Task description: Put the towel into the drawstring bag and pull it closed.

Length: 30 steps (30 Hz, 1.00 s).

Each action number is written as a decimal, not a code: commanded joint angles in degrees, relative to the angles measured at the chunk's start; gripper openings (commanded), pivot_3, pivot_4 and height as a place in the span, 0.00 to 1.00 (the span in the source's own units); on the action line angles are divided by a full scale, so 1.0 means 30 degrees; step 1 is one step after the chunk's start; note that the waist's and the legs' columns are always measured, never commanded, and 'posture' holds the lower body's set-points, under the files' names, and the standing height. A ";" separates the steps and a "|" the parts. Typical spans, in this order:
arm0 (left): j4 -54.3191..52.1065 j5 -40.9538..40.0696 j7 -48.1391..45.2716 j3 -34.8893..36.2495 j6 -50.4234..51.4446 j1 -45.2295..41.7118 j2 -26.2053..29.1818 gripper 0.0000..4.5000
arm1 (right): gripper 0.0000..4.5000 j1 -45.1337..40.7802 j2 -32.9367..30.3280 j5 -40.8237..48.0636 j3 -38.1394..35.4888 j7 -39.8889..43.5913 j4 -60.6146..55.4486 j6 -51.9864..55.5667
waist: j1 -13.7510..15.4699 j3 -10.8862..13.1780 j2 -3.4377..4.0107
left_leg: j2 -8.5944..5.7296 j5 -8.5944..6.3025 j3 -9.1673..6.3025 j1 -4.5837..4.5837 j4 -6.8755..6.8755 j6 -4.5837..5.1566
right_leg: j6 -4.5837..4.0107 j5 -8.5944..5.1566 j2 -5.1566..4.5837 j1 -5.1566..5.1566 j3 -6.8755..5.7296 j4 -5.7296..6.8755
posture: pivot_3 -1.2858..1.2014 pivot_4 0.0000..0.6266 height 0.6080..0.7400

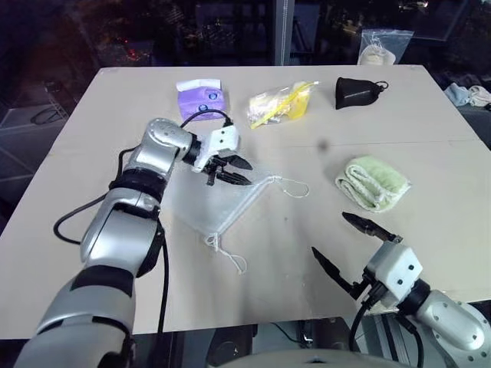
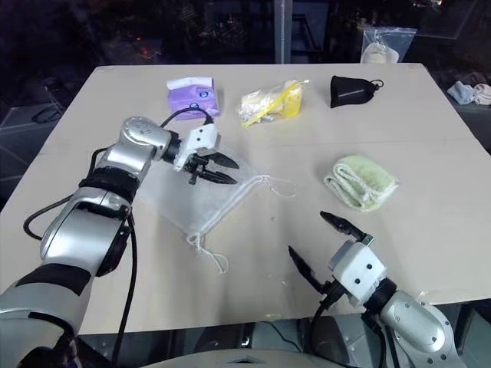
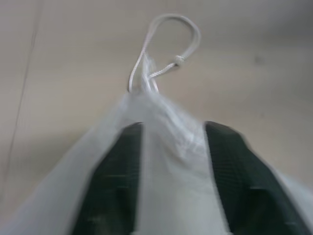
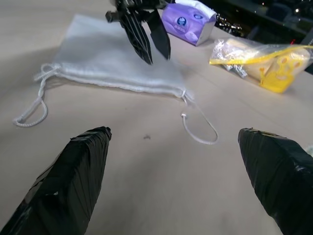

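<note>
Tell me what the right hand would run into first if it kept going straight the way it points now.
Most likely the drawstring bag: the right hand, open, aims across bare table at the bag's corded edge, where the left hand hovers just above. Depth is unclear, so it might pass over the flat bag and reach the left hand instead.

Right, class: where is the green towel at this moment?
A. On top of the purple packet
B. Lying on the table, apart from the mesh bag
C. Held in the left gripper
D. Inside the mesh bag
B: the towel lies folded on the table, off to the right of the mesh bag, with bare tabletop between them and no gripper touching it.
</note>
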 commanded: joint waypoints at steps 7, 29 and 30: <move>-1.7913 -0.1550 0.8408 0.3719 1.1736 0.9066 0.0546 0.70 | 1.00 -0.0455 0.0116 0.0149 0.0428 0.0011 0.0220 -0.0580 | -0.0079 0.0011 0.0018 | 0.0022 0.0003 -0.0064 0.0079 -0.0012 -0.0011 | 0.0003 -0.0006 -0.0031 0.0003 0.0042 0.0091 | 0.52 0.24 1.00; -1.7306 -0.3226 0.9621 0.4116 1.1129 1.1766 0.1432 0.06 | 1.00 -0.0394 0.0126 0.0646 0.0228 -0.0132 0.0360 0.0363 | -0.0118 0.0006 0.0021 | 0.0019 0.0024 0.0005 0.0115 0.0028 -0.0039 | -0.0037 -0.0065 -0.0004 0.0026 0.0046 0.0106 | 0.52 0.24 1.00; -1.6968 -0.3087 0.9571 0.3979 1.0742 1.1659 0.1546 0.06 | 1.00 -0.0462 0.0095 0.0593 0.0283 -0.0206 0.0267 0.0746 | -0.0124 0.0006 0.0022 | 0.0016 0.0024 0.0005 0.0116 0.0028 -0.0039 | -0.0037 -0.0065 -0.0003 0.0027 0.0038 0.0108 | 0.52 0.24 1.00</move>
